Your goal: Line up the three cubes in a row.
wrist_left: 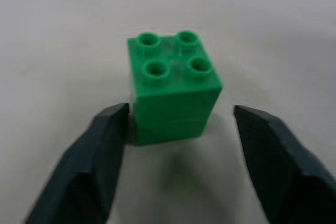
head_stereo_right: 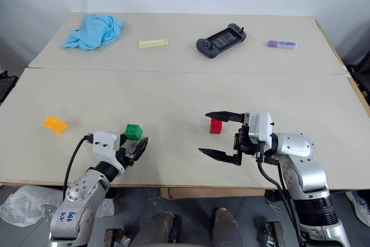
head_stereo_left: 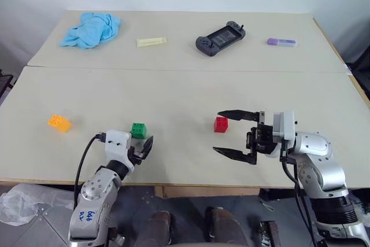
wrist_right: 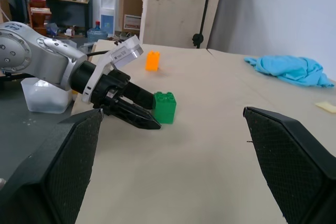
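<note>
- Table [head_stereo_left: 185,93]: two pale boards butted together, with the seam running across between the far and near halves.
- Green cube [head_stereo_left: 138,130]: near board, left of centre, studs up, resting on the table.
- Left gripper [head_stereo_left: 143,147]: at the near side of the green cube. In the left wrist view the cube [wrist_left: 173,90] sits between the two fingers [wrist_left: 84,171]. One finger is at the cube's side face, contact uncertain. The other stands clear with a visible gap. Partly open, no grip on the cube.
- Orange cube [head_stereo_left: 59,122]: near board, far left, well apart from the green one and alone.
- Red cube [head_stereo_left: 221,124]: near board, right of centre, sitting on the table.
- Right gripper [head_stereo_left: 231,133]: fingers spread wide, pointing toward the robot's left, holding nothing. From the head views the red cube lies near the tips, close to the farther finger. Touch not evident.
- The three cubes sit roughly across the near board, orange, green, red from left to right, about evenly spaced and not in a tidy row.
- Far board: blue cloth [head_stereo_left: 91,29] at the left, pale yellow bar [head_stereo_left: 151,41], black controller [head_stereo_left: 219,39], purple stick [head_stereo_left: 281,42] at the right.
</note>
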Available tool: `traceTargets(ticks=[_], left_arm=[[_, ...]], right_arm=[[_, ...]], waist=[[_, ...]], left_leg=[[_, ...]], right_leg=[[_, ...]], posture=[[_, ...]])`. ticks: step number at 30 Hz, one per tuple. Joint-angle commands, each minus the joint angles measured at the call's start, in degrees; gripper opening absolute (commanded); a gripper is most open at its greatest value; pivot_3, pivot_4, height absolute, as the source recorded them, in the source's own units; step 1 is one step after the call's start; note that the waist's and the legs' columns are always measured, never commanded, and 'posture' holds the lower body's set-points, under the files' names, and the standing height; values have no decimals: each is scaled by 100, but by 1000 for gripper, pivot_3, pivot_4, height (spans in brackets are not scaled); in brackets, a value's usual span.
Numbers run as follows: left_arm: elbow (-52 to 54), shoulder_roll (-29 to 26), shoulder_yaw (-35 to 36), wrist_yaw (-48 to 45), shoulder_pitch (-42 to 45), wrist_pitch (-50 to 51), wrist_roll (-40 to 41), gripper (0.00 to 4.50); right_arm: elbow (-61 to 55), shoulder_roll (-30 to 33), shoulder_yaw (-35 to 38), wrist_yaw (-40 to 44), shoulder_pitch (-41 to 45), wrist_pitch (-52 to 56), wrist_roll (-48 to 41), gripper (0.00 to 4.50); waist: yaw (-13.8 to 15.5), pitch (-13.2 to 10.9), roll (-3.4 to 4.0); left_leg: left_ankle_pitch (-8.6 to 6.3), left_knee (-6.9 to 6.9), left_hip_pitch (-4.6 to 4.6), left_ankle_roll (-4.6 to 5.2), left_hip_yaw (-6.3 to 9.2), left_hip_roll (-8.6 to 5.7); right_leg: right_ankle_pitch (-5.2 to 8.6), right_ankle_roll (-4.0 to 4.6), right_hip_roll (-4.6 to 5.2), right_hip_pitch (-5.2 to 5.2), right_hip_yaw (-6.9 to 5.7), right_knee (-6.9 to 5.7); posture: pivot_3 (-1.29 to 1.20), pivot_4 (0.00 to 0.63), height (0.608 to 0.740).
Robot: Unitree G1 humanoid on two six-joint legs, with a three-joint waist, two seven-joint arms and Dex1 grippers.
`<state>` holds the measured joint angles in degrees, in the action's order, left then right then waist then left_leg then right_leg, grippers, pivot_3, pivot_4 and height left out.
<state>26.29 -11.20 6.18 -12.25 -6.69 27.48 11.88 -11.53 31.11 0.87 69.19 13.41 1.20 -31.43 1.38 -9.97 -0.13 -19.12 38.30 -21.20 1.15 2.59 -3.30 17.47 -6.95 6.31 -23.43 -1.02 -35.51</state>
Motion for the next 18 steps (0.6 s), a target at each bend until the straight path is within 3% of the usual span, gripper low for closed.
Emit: traceTargets(ticks=[1, 3, 6, 10, 13, 15, 18], left_arm=[[179, -94, 10, -134, -42, -99, 86, 2082], [166, -162, 56, -198, -34, -141, 115, 1486], [-133, -773, 307, -1400, 301, -1060, 530, 1463], [-1588, -2448, 699, -3839, 1136, -1849, 1109, 1463], [-2456, -3107, 274, -5236, 2350, -2032, 1282, 1463], [-3062, -3229, -201, -6020, 3224, -2086, 1155, 1463], [-4135, -2941, -952, -6720, 4365, -2464, 692, 1463]], right_arm=[[-167, 9, 36, -37, -38, -133, 28, 4500], [-161, 18, 50, -50, -55, -155, 30, 4500], [-362, 32, 412, -434, -162, 245, -376, 4500], [-362, 636, 842, -77, -764, 164, -289, 4500], [-368, 1000, 1031, 113, -1189, 123, -196, 4500], [-365, 1053, 1198, 55, -1398, 58, -176, 4500], [-331, 1001, 1412, -162, -1575, -34, -132, 4500]], waist=[[0, 0, 0], [-1, 0, 0], [5, 0, 0], [33, 0, 1], [32, -2, 1], [17, -1, 0], [11, -1, 1]], left_leg=[[0, 0, 0, 0, 0, 0], [0, 0, 0, 0, 0, 0], [1, 0, -1, -1, 1, 1], [3, -3, -2, -7, 12, 1], [4, -2, -2, -2, 10, -6], [4, -2, -3, 2, 13, -7], [5, -2, -2, 8, 5, -15]], right_leg=[[0, 0, 0, 0, 0, -1], [0, 0, 0, 0, 1, -1], [0, 0, 0, -1, 0, 0], [5, 10, 3, 1, -14, 2], [5, 9, 7, 5, -15, 4], [2, 4, 8, 9, -21, 9], [-4, -7, 3, 12, -36, 0]], posture=[[0, 150, 740], [0, 150, 740], [0, 150, 740], [0, 150, 740], [0, 150, 740], [0, 150, 740], [0, 150, 740]])
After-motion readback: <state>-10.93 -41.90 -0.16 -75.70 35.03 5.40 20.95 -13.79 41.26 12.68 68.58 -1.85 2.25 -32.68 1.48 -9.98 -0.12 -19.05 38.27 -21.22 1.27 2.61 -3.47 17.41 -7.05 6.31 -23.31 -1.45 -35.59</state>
